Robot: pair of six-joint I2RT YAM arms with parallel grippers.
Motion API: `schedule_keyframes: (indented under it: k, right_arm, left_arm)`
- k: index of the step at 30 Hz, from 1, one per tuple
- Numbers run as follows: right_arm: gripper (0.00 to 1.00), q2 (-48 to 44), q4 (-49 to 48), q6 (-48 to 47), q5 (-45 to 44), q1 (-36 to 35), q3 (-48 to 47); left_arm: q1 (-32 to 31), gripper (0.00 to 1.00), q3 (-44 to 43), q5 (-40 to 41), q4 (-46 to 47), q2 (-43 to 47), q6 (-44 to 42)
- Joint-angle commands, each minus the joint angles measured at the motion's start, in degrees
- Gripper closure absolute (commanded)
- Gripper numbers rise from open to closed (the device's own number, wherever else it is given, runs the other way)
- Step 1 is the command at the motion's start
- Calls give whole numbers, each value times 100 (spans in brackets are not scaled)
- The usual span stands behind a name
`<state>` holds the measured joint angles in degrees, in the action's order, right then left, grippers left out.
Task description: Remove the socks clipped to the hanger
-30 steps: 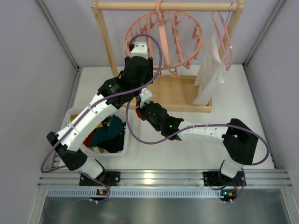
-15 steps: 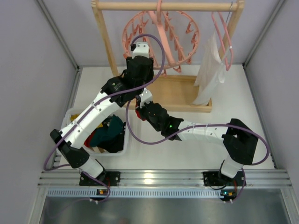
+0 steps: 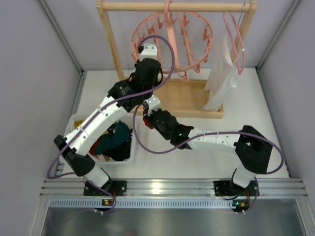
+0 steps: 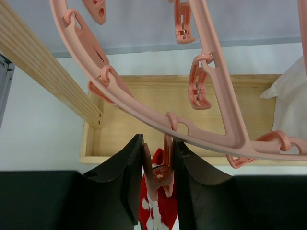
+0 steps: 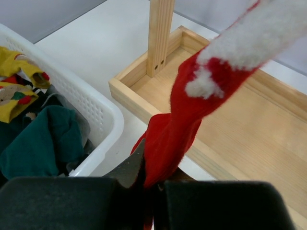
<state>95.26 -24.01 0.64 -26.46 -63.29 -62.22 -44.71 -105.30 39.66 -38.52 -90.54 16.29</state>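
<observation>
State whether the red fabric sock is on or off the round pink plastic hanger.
On: the red sock hangs from a pink clip of the hanger, squeezed by the left gripper.

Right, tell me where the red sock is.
In the left wrist view the red sock hangs from the hanger clip that the left tool squeezes; the right tool pinches its lower end by the wooden base's near-left corner, beside the basket.

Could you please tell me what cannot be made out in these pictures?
- Top view: the left hand and its clip hide under the left arm.
- Left wrist view: the bottom edge cuts off the red sock.
- Right wrist view: the sock's top leaves the frame, and the sock covers the tips of the right hand.
- Top view: the left arm covers part of the bin.
</observation>
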Motion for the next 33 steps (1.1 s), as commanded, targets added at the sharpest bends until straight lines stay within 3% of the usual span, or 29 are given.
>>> schedule_keyframes:
  k: [1,8,11,14,16,22,24,28,33]
  right_arm:
    - [100,-350,-218,155,27,-157,419]
    - [100,-1070,-420,269,167,-263,1395]
    - [100,-1509,-368,348,141,-263,1737]
    - [100,-1975,-263,393,228,-263,1984]
    - [100,-2266,-105,384,369,-263,2047]
    - [100,-2758,168,366,1054,-219,2038]
    - [100,-2785,204,323,1466,-184,1959]
    - [100,-2601,247,-2,3009,-123,1495]
    - [100,-1697,406,-302,4174,-122,607]
  left_arm:
    - [32,76,-255,86,161,-16,5]
    - [50,79,-281,42,161,2,14]
    - [50,74,-281,-72,152,45,58]
    - [50,65,-290,-142,152,142,93]
    - [50,50,-264,-151,152,264,102]
    - [50,23,-193,-230,143,651,85]
    - [50,2,-88,-318,143,906,93]
    - [50,2,211,-442,135,1486,146]
    - [50,2,641,-73,143,2442,146]
